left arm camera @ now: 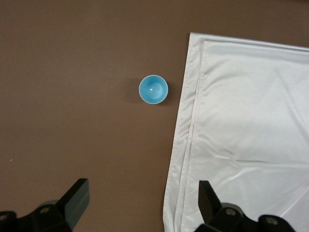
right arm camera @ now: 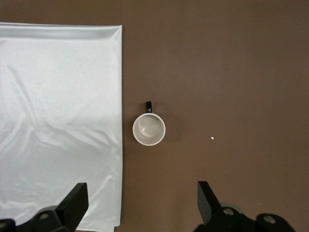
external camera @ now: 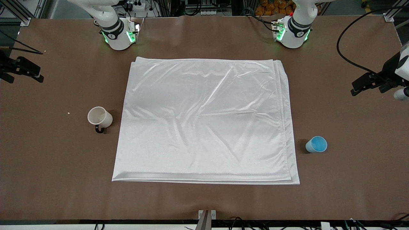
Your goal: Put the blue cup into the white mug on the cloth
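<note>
The cloth (external camera: 204,121) lies flat in the middle of the brown table, shiny white and folded in layers. Upright on the bare table beside the cloth, toward the left arm's end, is the blue cup (external camera: 316,144) (left arm camera: 153,89). The white mug (external camera: 99,117) (right arm camera: 149,129) stands upright beside the cloth toward the right arm's end, its black handle pointing toward the front camera. My left gripper (external camera: 367,84) (left arm camera: 142,188) hangs high and open over the cloth's edge and bare table near the cup. High over the cloth's edge near the mug, my right gripper (external camera: 35,73) (right arm camera: 141,188) is open and empty.
A tiny white crumb (external camera: 68,112) (right arm camera: 212,138) lies on the table near the mug. Both arm bases (external camera: 119,35) (external camera: 292,32) stand farther from the front camera than the cloth. A black cable (external camera: 346,54) loops over the table toward the left arm's end.
</note>
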Controlling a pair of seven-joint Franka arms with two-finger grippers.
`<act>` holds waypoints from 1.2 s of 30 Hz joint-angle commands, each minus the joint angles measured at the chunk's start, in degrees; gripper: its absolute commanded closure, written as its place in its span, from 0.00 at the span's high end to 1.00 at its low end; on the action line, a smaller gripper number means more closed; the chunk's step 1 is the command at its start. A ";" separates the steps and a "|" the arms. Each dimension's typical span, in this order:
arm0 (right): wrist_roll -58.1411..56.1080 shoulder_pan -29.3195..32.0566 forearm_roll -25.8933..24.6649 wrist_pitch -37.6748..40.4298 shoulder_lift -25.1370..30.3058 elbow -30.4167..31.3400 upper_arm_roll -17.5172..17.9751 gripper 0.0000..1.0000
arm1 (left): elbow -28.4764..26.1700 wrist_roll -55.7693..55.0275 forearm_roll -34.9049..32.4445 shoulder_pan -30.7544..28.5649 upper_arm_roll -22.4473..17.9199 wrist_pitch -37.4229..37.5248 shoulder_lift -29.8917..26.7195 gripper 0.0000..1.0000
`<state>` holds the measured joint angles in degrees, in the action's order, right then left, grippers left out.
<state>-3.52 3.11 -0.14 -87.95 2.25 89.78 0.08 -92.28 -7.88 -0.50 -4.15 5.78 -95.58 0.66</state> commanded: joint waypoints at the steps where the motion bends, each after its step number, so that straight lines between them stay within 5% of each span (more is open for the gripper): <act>1: -0.34 0.06 -1.00 -0.12 -0.76 0.30 -0.34 1.00 | 0.08 1.82 0.07 -0.95 0.02 0.13 3.90 1.00; 25: -0.52 1.90 -0.04 -5.30 -22.72 -0.57 -0.16 1.00 | -3.70 1.82 -4.15 -3.67 0.02 -25.43 25.09 1.00; 36: -0.35 0.15 1.37 -11.18 -32.04 -0.49 0.10 1.00 | -3.70 1.82 -4.24 -3.76 0.02 -30.89 30.98 1.00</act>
<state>-3.69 4.51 0.19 -97.54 -26.30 91.00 -0.02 -96.40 -6.75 -3.39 -7.54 5.62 -125.27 30.12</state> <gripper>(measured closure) 0.000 0.000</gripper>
